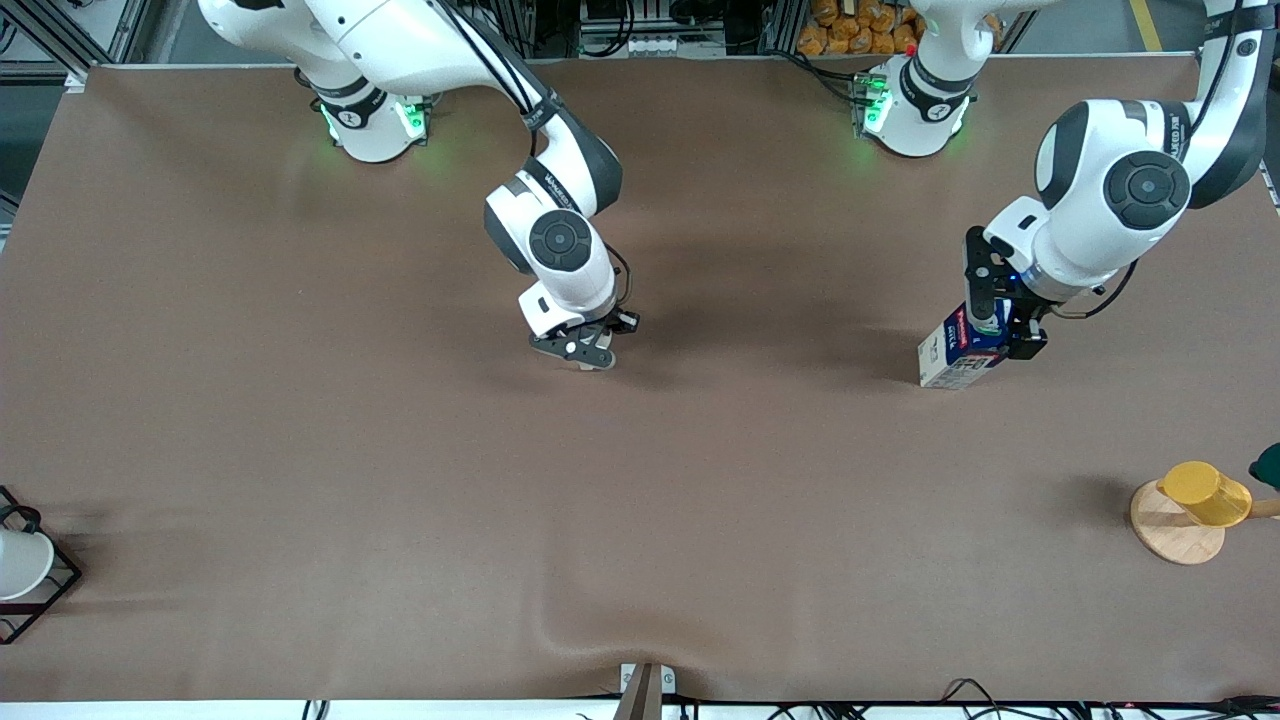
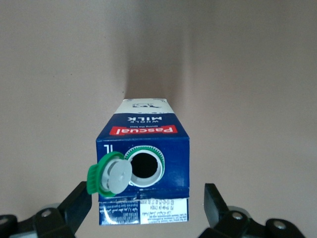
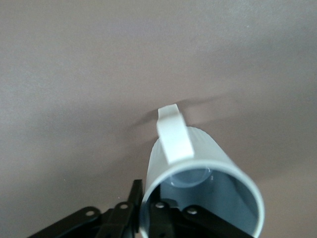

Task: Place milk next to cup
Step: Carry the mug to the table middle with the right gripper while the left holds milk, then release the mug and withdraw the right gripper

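A brown counter (image 1: 300,450) fills the front view. The left tool (image 1: 1003,325) sits around the milk (image 1: 957,352), which stands toward the left arm's end of the counter, about midway between its edges. The left wrist view shows what the front view hides: both fingers (image 2: 216,203) spread wide, apart from the carton's sides, gripping nothing, and the green flip cap (image 2: 110,173) open over the round spout. Readable there are a red "Pascual" band, "WHOLE MILK" and "1L".

The right tool (image 1: 590,350) is at the counter's middle. Only the right wrist view shows the cup (image 3: 200,186): cream, ribbed, grey inside, with the rim wall between that tool's narrowly parted fingers (image 3: 126,213).

Bare counter lies between the two. At the edges sit a yellow cup (image 1: 1205,493) on a wooden mug stand, and a white cup in a black wire frame (image 1: 25,570).
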### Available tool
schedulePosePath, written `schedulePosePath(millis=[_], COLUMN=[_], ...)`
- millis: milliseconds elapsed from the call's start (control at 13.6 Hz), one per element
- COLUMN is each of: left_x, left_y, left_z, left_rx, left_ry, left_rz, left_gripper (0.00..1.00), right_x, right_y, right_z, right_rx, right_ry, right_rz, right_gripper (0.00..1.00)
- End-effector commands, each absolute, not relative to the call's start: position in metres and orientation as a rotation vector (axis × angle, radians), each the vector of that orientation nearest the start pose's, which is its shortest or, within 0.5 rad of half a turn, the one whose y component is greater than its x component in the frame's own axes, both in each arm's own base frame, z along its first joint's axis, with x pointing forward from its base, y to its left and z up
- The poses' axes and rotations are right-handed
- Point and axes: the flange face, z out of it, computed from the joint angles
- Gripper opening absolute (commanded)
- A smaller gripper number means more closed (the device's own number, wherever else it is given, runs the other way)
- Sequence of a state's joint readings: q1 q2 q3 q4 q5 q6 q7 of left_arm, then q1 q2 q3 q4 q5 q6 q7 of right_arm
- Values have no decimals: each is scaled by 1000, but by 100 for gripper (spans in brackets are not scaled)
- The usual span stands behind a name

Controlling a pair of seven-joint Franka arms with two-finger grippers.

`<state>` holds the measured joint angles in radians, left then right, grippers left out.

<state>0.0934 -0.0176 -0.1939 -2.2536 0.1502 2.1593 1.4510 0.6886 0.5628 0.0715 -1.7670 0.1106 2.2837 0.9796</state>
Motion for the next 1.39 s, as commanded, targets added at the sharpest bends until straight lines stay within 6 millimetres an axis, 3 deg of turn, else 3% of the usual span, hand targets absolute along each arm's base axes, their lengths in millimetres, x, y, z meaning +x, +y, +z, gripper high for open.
schedulePosePath(millis=[0,220,513,733,953,1172,1319], left_x=[509,511,513,514,514,515,516], left_y=[-44,-44,-44,-45,-46,-47,-47], left_z=[361,356,347,343,338,337,331], left_rx=[-2084,-2085,-2090,-2089,-2086,-2083,-2087], left_ry=[2267,2271,2275,2280,2291,2294,2300], left_rz=[202,200,198,199,206,208,216], left_gripper=[100,100,100,100,100,82,71], right_x=[475,474,473,514,550,558,565], right_y=[458,457,434,372,289,205,150], right_z=[243,264,331,377,418,464,484], right_rx=[-3056,-3071,-3113,-3053,-3029,-3031,-3027], right_ry=[488,463,389,536,543,304,312], right_rz=[193,206,269,220,199,108,119], right_gripper=[97,100,100,100,100,100,100])
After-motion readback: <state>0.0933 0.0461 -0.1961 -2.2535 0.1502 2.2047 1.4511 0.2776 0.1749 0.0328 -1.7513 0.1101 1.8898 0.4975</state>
